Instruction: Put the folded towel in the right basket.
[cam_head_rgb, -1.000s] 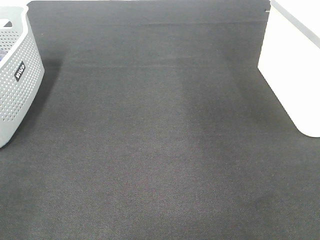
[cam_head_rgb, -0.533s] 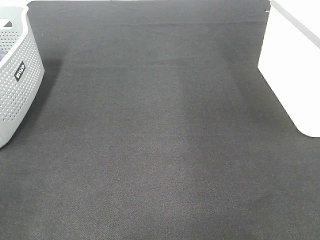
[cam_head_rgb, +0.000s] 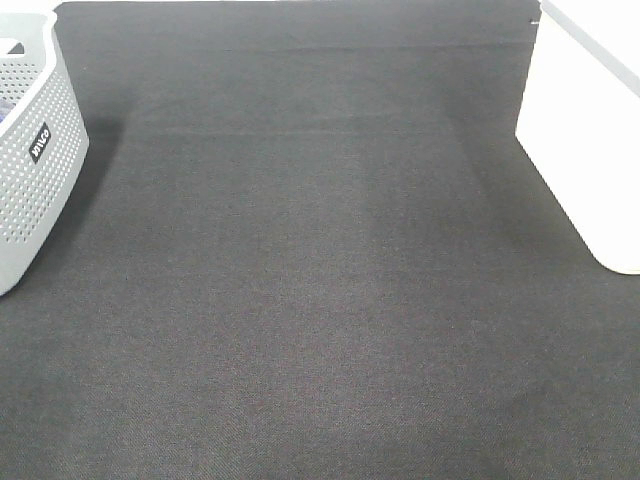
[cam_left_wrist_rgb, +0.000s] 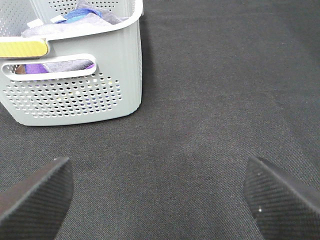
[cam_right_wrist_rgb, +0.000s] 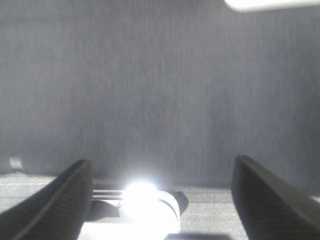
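Only grey perforated basket (cam_head_rgb: 35, 150) left, right basket (cam_head_rgb: 585, 140) opposite.

High cam looks steeply down on the dark desk (cam_head_rgb: 320, 300); left wrist cam sits low, facing the grey basket (cam_left_wrist_rgb: 90, 95) both views share; right wrist cam sees blurry desk

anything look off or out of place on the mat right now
Nothing looks spilled, askew or damaged. The grey perforated basket stands upright at the left with cloths inside, and the right basket stands at the right. The one odd thing: the folded towel shows in no view. Both grippers, left and right, are open and empty.
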